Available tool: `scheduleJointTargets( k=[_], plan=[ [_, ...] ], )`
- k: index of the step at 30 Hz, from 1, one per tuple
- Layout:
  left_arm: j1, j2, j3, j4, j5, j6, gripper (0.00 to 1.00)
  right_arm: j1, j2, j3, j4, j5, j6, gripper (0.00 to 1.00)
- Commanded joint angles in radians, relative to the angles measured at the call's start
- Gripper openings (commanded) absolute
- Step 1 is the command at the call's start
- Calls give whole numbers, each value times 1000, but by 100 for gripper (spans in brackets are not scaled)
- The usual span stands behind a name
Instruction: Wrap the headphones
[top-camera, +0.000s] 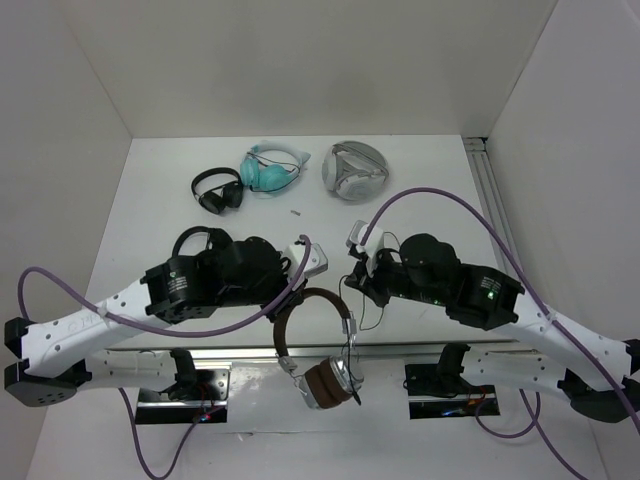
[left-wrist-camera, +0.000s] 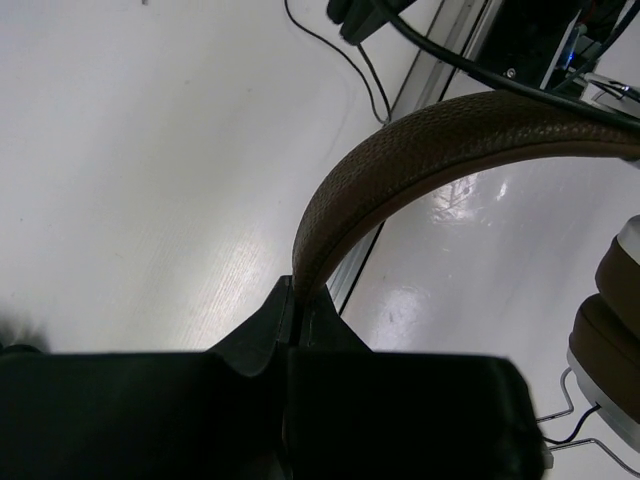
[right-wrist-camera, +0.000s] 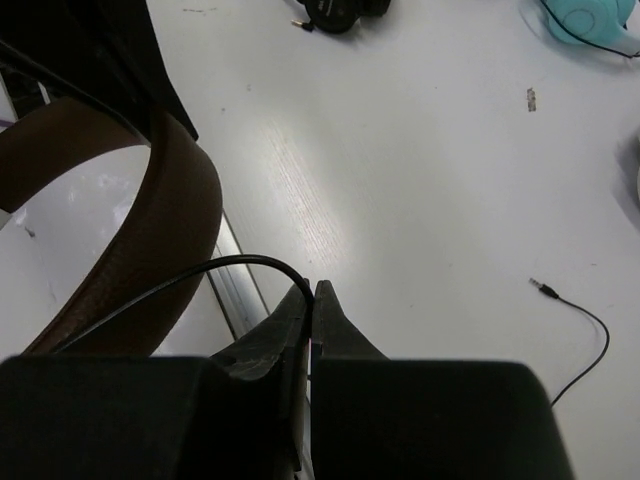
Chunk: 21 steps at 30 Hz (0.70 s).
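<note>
The headphones have a dark brown headband (top-camera: 318, 296), brown pads and silver cups (top-camera: 328, 382); they hang over the near rail. My left gripper (top-camera: 288, 300) is shut on the headband's upper left part; in the left wrist view the headband (left-wrist-camera: 420, 150) rises from between the closed fingertips (left-wrist-camera: 298, 298), with a pad (left-wrist-camera: 612, 320) at the right. My right gripper (top-camera: 352, 282) is shut on the thin black cable (right-wrist-camera: 200, 275), which loops left from the fingertips (right-wrist-camera: 311, 300) past the headband (right-wrist-camera: 160, 230). The cable's free end with its plug (right-wrist-camera: 542, 286) lies on the table.
At the back lie a black pair of headphones (top-camera: 218, 190), a teal pair (top-camera: 268, 170) and a silver-grey pair (top-camera: 355, 172). Another black pair (top-camera: 195, 240) lies partly under my left arm. An aluminium rail (top-camera: 230, 353) crosses the near edge; another (top-camera: 495, 200) runs along the right.
</note>
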Motion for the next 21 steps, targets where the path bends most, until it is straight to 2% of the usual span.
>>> scheduleJointTargets(
  k=[1, 6, 12, 18, 21],
  plan=[
    [-4, -18, 18, 82, 81, 1, 0, 6, 15, -8, 80, 18, 17, 0],
    [-4, -27, 38, 82, 30, 1, 0, 6, 37, -8, 80, 19, 17, 0],
    [-4, -144, 38, 161, -32, -32, 0, 6, 37, -37, 112, -24, 17, 0],
    [-4, -227, 38, 257, -113, -89, 0, 6, 37, -114, 247, -128, 35, 0],
    [-4, -251, 25, 292, -142, -115, 0, 6, 46, -172, 371, -207, 49, 1]
  ],
)
